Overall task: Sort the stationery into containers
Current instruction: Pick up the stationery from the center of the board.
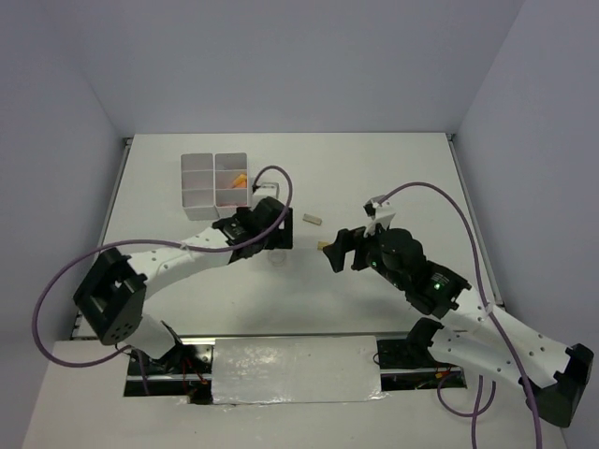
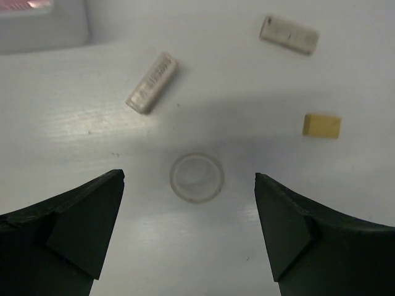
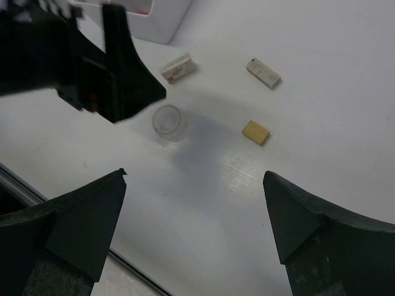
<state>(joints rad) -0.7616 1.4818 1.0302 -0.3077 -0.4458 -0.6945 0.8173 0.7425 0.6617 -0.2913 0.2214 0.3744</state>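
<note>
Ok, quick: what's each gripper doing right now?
Left gripper: open, holding nothing, over the clear tape ring.
Right gripper: open, holding nothing.

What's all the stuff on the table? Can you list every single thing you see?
organiser box: one, white, six compartments, far left part of the table
orange things: too small to count, orange, in the middle compartment of the box's right column
tape ring: one, clear, on the table under the left tool, untouched
pale blocks: two, whitish grey, on the table beyond the ring
small block: one, tan, on the table right of the ring
table: one, white
cables: two, purple, one looping from each arm
left tool: one, black, open, above the ring
right tool: one, black, open, above the table, holding nothing
</note>
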